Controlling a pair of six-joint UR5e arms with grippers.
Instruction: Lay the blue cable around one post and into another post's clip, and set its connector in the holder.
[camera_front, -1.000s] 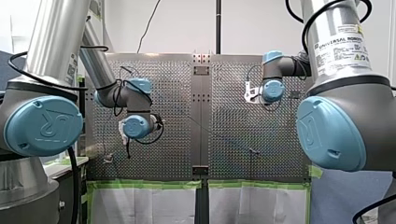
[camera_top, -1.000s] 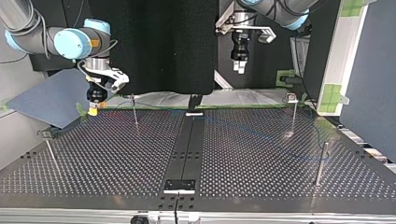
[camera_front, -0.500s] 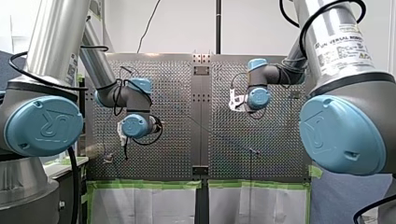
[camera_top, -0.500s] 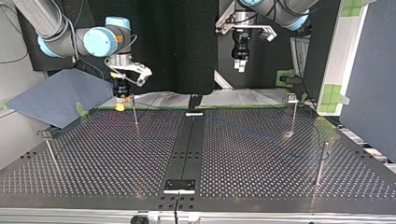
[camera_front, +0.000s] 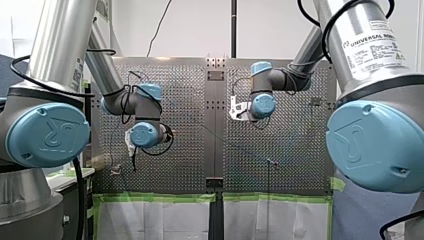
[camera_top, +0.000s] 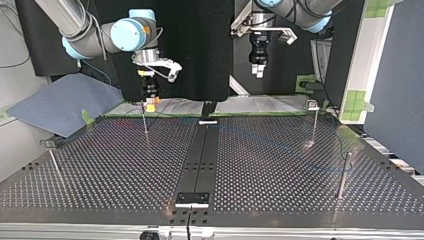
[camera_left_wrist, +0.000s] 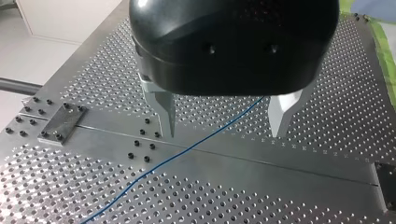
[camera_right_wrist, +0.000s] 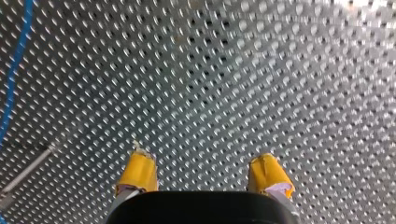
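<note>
Silver tube of my right arm (camera_front: 360, 30) bears a white label (camera_front: 374, 44) reading "UNIVERSAL ROBOTS"; the smaller print beneath it is illegible. Blue cable (camera_left_wrist: 187, 150) lies slack on the perforated tabletop (camera_left_wrist: 289, 186) and passes under the gap between the left tool's (camera_left_wrist: 223, 135) metal fingers (camera_left_wrist: 167, 116), which stand wide apart, empty and clear of it. In the top view that tool hangs at 12 o'clock, and the cable curves from the middle toward 4 o'clock. The right tool (camera_right_wrist: 201, 158), at 11 o'clock there, shows just beside the top of a thin post (camera_top: 145, 125), its yellow pads (camera_right_wrist: 137, 170) spread and holding nothing.
</note>
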